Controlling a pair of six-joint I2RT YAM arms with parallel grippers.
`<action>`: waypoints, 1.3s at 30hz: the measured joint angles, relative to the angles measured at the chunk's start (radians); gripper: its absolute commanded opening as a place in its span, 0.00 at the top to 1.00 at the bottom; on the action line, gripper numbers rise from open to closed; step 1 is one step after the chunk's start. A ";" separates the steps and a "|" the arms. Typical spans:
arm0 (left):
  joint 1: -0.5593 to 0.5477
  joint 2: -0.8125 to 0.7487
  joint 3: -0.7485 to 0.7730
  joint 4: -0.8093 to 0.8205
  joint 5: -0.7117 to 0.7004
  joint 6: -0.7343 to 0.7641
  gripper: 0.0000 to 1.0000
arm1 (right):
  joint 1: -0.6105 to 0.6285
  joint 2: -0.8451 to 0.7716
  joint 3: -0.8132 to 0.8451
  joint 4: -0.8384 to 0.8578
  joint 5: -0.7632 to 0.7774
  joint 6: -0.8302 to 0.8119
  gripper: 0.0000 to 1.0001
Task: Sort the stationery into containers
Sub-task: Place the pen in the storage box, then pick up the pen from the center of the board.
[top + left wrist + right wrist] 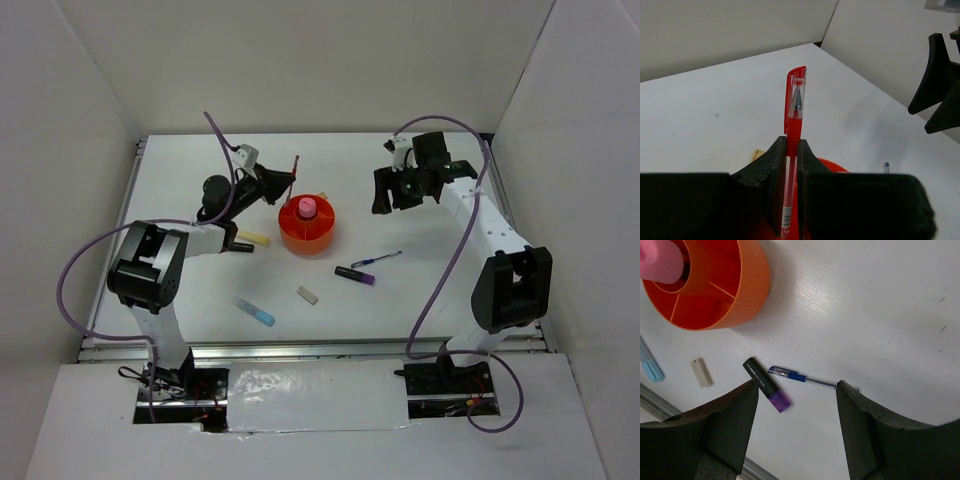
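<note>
Nearest on the desk (200, 300) lie the blue marker (254, 311) and eraser (307, 294). Beyond them are the purple marker (356, 274), blue pen (376, 260) and yellow marker (254, 239), all unsorted. The organizer (312, 244) sits mid-desk with the pink cylinder (307, 208) in its central cup. Just past its far-left rim and raised above it, the left tool (284, 187) is clamped on the red pen (294, 170), held upright with the cap up. The step in hand looks like dropping it in. Carry the pen over an outer compartment, clear of the cylinder. Lower it until the bottom end is below the rim, then release so it leans on the wall rather than tipping out. Farther right, the right tool (393, 196) hangs spread and empty.
</note>
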 measured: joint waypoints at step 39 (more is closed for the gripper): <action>0.044 0.020 -0.074 0.055 0.078 0.005 0.41 | 0.003 0.056 -0.016 -0.050 0.051 -0.219 0.47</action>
